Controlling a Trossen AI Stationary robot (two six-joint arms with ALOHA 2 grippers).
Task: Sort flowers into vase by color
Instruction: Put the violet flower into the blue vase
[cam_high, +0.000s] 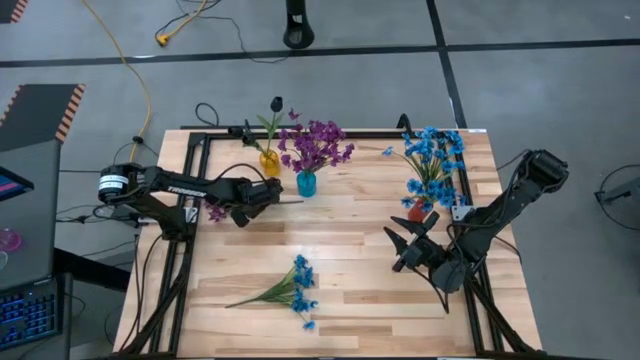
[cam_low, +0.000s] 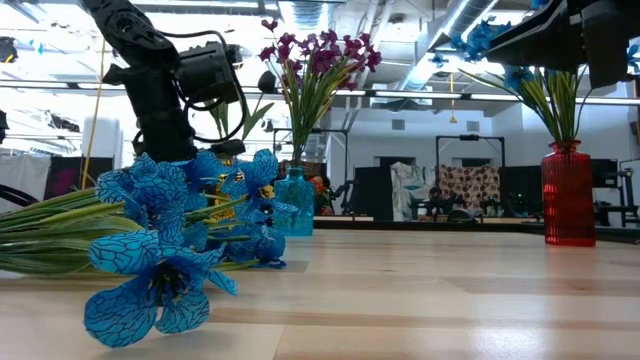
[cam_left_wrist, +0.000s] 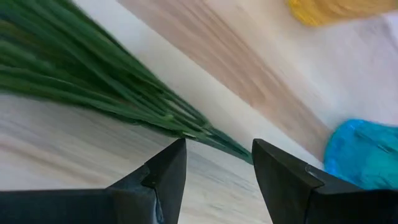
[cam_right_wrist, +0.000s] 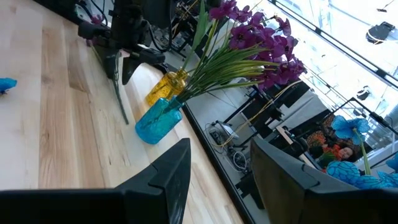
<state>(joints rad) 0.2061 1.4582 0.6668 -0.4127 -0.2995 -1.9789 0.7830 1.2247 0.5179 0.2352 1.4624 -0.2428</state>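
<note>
1. The left gripper (cam_high: 272, 193) sits low over the table (cam_high: 350, 300) at about 10 o'clock. Its fingers stand parted and green stem ends show between them.
2. A purple sprig (cam_high: 215, 211) lies by that gripper, with green stems running just past the fingertips. Whether they touch I cannot tell. The low, downward pose suits taking the sprig by the stem.
3. The right gripper (cam_high: 398, 248) hangs at 3 o'clock, fingers apart and empty. It is likely waiting clear of the vases.
4. The teal vase (cam_high: 306, 184) at 12 o'clock holds the purple flowers (cam_high: 318, 145), a full bunch, and looks like the place for the loose purple sprig.
5. The yellow vase (cam_high: 269, 162), just beside it toward 11 o'clock, holds a single dark blossom (cam_high: 276, 103).
6. The red vase (cam_high: 417, 212) at 2 o'clock holds the blue flowers (cam_high: 435, 160).
7. A loose blue bundle (cam_high: 292, 288) lies flat at 7 o'clock, well apart from the red vase and not yet sorted.
</note>
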